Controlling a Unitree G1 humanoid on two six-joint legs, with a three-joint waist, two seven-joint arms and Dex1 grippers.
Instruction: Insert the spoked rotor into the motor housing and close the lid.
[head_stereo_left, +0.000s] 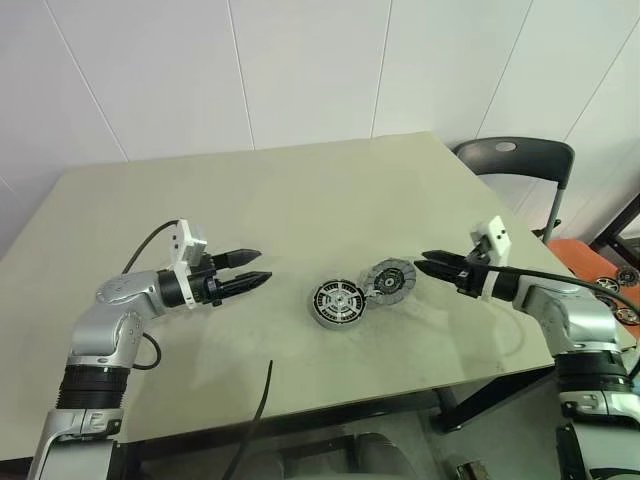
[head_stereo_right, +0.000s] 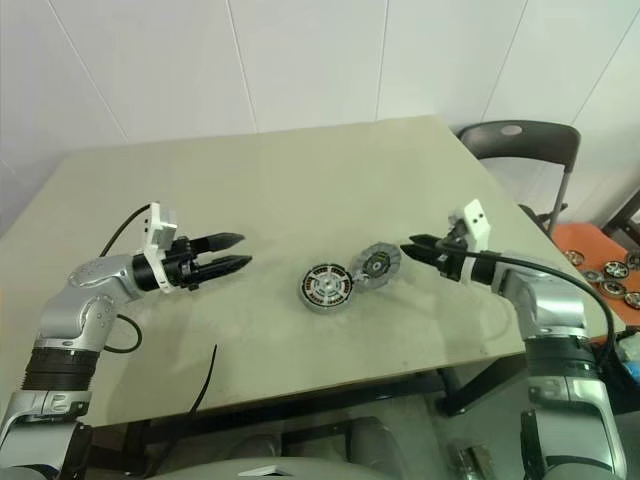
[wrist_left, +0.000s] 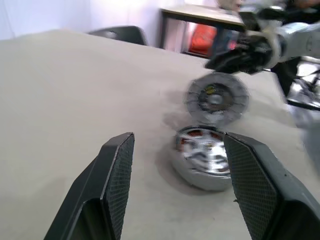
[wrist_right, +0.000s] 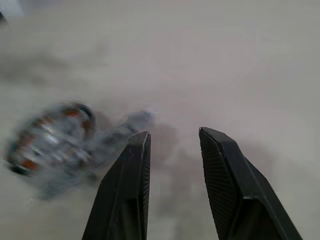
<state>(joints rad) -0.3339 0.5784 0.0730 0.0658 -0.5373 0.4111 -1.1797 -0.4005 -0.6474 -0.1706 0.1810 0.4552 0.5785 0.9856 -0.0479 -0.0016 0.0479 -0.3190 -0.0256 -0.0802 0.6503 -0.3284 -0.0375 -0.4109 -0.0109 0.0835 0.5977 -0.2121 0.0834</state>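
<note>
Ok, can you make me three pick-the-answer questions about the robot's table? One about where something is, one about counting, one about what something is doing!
1. Where does the lid sit?
A. Leaning against the motor housing, toward the robot's right
B. On the chair
C. In the left fingers

2. How many round motor parts lie on the table?
A. One
B. Two
C. Five

3. What are the left gripper fingers doing?
A. Squeezing the lid
B. Open, holding nothing
C. Clamped on a cable

Answers: 1 A, the tilted disc rests on the housing's rim. 2 B, housing and lid. 3 B, a bare gap shows between them.
</note>
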